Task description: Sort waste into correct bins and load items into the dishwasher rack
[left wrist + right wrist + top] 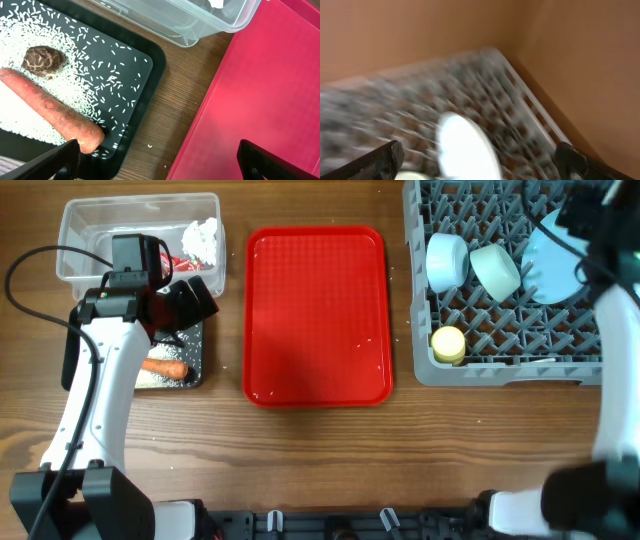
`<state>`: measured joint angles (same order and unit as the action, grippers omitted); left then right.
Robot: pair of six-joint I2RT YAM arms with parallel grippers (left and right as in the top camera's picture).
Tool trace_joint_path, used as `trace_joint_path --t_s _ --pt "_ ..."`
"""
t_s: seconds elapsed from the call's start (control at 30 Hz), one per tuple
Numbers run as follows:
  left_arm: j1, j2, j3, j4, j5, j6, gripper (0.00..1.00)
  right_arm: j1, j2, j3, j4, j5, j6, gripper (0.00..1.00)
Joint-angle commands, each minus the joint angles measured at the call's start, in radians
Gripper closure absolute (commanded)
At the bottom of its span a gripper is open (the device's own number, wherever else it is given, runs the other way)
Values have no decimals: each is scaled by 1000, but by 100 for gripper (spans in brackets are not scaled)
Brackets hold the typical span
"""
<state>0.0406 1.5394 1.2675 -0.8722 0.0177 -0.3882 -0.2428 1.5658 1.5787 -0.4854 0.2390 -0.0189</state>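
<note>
Left jaws wide open, empty; the black tray holding carrot piece and rice grains lies beside them. Right jaws wide open, empty, over the pale blue plate in the dishwasher rack. Dropping lower could knock the plate loose or scatter rice.

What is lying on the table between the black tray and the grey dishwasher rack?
The red serving tray lies between the black tray and the dishwasher rack. The overhead view shows this most clearly.
</note>
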Motion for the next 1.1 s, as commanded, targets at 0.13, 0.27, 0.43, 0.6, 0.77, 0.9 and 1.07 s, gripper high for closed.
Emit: trace_joint_path --t_s 0.13,0.27,0.43,0.6,0.77,0.9,1.07 --pt "3 -8 10 0 8 -13 0 4 -179 22 -9 -264 25 0" --pt "3 -8 10 0 8 -13 0 4 -170 18 -13 -263 25 0" --pt "3 -8 10 0 8 -13 0 4 -153 17 -38 -264 26 0" --pt "3 -8 10 0 8 -13 0 4 -142 17 -77 -264 26 0" --pt "3 -8 10 0 8 -13 0 10 -137 16 -120 -263 25 0" --pt "3 -8 10 0 8 -13 0 60 -164 16 -176 -263 25 0" --pt "3 -8 10 0 8 -13 0 214 -228 9 -226 -263 25 0"
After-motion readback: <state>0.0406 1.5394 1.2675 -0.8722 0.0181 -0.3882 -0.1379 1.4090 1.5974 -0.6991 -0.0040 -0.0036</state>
